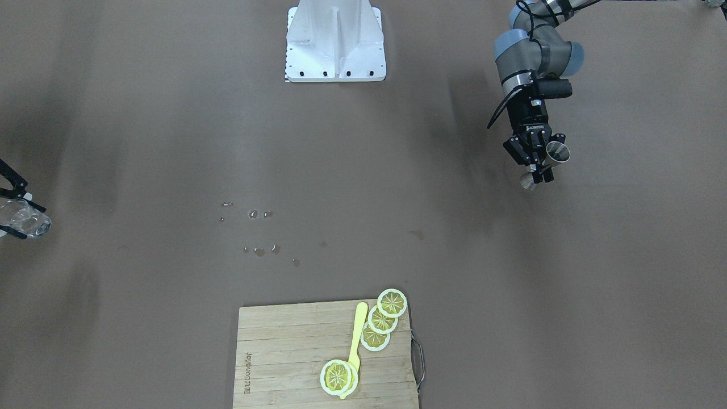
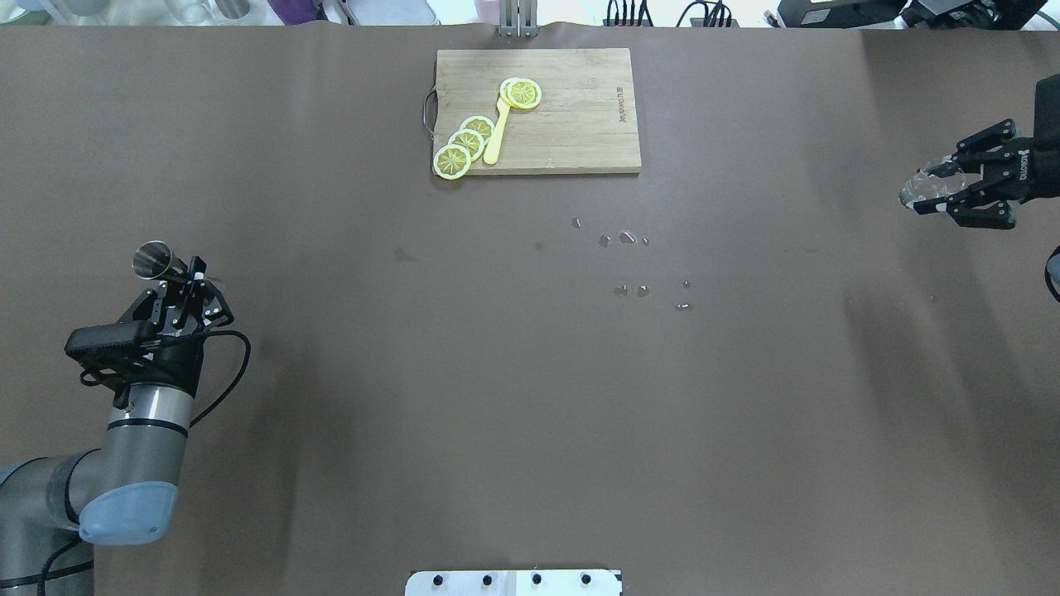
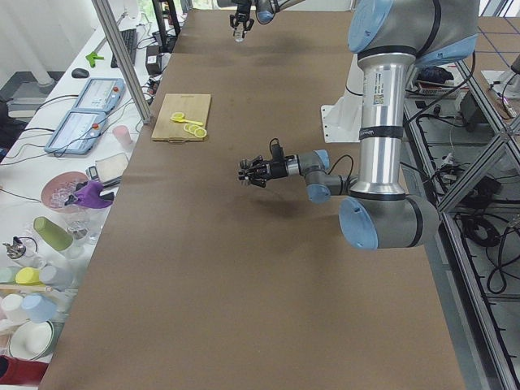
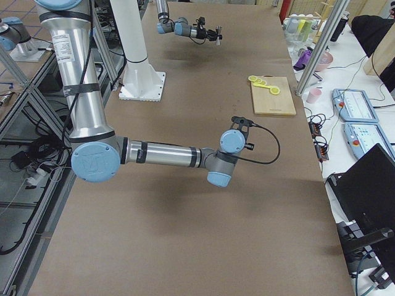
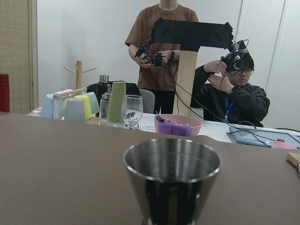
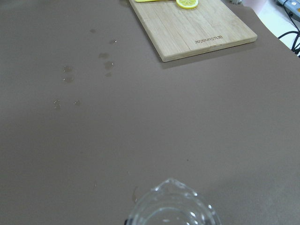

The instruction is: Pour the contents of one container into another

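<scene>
My left fingers are clamped on the narrow waist of a steel jigger. It hangs upright in the air over the left end of the surface, its open mouth level. I cannot see inside it from my wrist camera.

My right fingers grip a clear cup from both sides. I hold it above the right end of the surface, and the edge of its rim farthest from my wrist camera has a small pouring lip. Whether it holds anything I cannot tell. The two vessels are well apart, nearly the whole length of the surface between them.

Between them, nearer the far edge, a scatter of small water drops lies on the brown surface. Beyond the drops, against the middle of the far edge, is a wooden cutting board with a wire handle on its left end. Three lemon slices overlap in a row at the board's near left corner, the lowest one hanging over the board's edge. A yellow spoon lies just beside them, with a fourth slice on its head.

My white base plate sits at the middle of the near edge. Past the surface, my left wrist camera shows a standing person, a seated person, a pink bowl and several cups on a side bench.
</scene>
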